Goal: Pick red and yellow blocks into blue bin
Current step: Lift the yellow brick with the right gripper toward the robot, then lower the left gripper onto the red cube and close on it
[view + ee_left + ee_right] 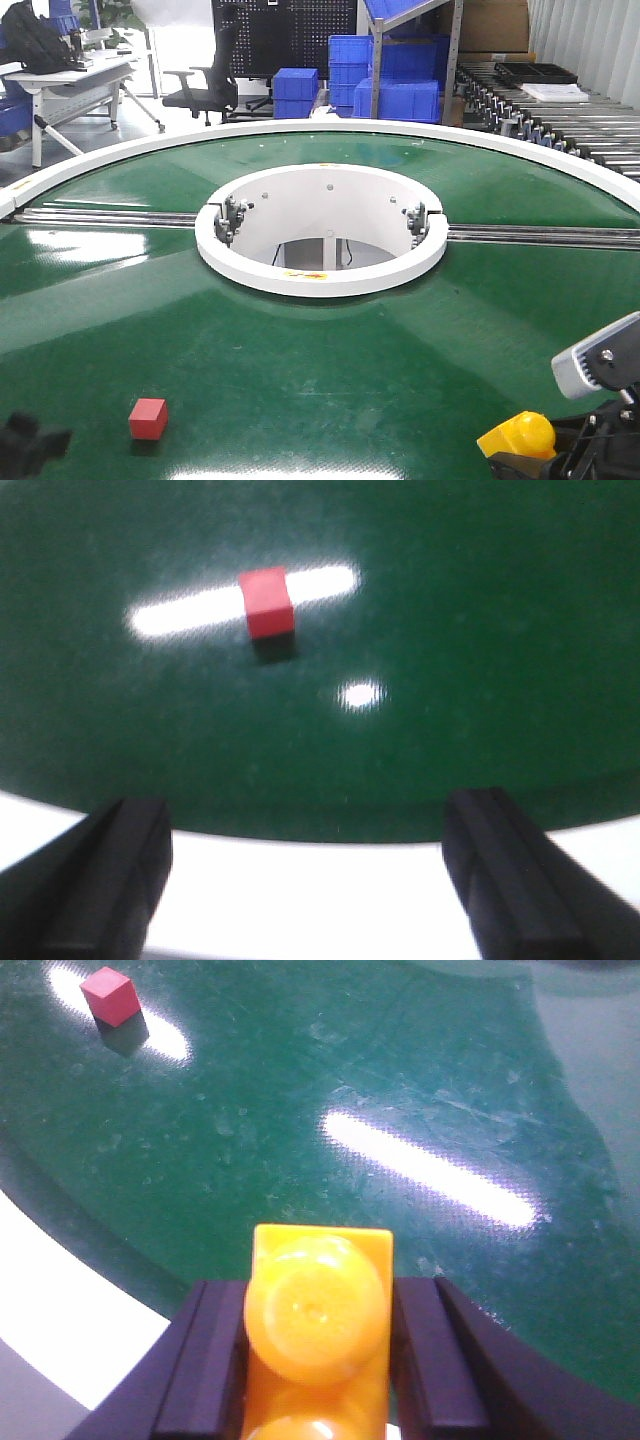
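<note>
At frame bottom, right tool (320,1290) clenches yellow studded plastic brick (318,1335) by flat sides; seemingly light, rigid, slick. Left tool (305,810) released.

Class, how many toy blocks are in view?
2. The red cube lies on the green surface, ahead of the left gripper; the yellow studded brick is held in the right gripper.

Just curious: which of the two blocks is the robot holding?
The yellow studded brick, clamped in the right hand. The red cube sits free on the green surface, ahead of the open left hand.
</note>
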Motion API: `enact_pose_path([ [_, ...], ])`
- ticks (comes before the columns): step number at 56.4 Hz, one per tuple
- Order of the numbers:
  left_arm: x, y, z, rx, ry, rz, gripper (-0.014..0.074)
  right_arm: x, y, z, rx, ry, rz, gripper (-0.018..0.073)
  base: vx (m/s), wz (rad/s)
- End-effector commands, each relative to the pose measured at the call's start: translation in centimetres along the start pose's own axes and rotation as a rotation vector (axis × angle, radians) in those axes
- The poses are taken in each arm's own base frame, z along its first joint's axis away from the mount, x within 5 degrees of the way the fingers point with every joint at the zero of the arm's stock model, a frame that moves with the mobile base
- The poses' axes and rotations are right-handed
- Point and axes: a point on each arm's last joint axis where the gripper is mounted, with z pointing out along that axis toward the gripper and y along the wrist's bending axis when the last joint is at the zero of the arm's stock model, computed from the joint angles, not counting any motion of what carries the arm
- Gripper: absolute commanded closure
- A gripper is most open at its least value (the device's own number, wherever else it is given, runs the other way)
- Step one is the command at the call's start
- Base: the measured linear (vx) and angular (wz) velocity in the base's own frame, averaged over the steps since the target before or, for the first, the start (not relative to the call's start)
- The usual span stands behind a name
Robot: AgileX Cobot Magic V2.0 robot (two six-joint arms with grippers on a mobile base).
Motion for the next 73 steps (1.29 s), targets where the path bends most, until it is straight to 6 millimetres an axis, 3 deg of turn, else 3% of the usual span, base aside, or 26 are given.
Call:
enact_pose_path([
  [1,-3.1,-0.2,-0.2,0.015,-0.098,-0.003,-0.0063,-1.3,-0.1,-0.9,0.028,-0.098,-0.007,0.0303,0.00,0.00],
  [20,-7.8,0.2,5.9,0.016,-0.004,-0.006,-0.0041,-1.3,-0.1,-0.9,0.028,-0.098,-0.007,0.0303,0.00,0.00],
  [34,-10.4,0.8,11.9,-0.015,0.085,0.027,-0.0006,-1.3,-0.1,-0.9,0.028,-0.098,-0.007,0.0303,0.00,0.00],
  [51,-11.2,1.3,18.4,-0.046,0.265,-0.033,0.0004,-1.3,-0.1,-0.9,0.028,-0.098,-0.007,0.0303,0.00,0.00],
  [73,-10.2,2.5,23.8,-0.058,0.372,-0.109,0.0004,-1.3,-0.1,-0.9,0.028,-0.098,-0.007,0.0303,0.00,0.00],
])
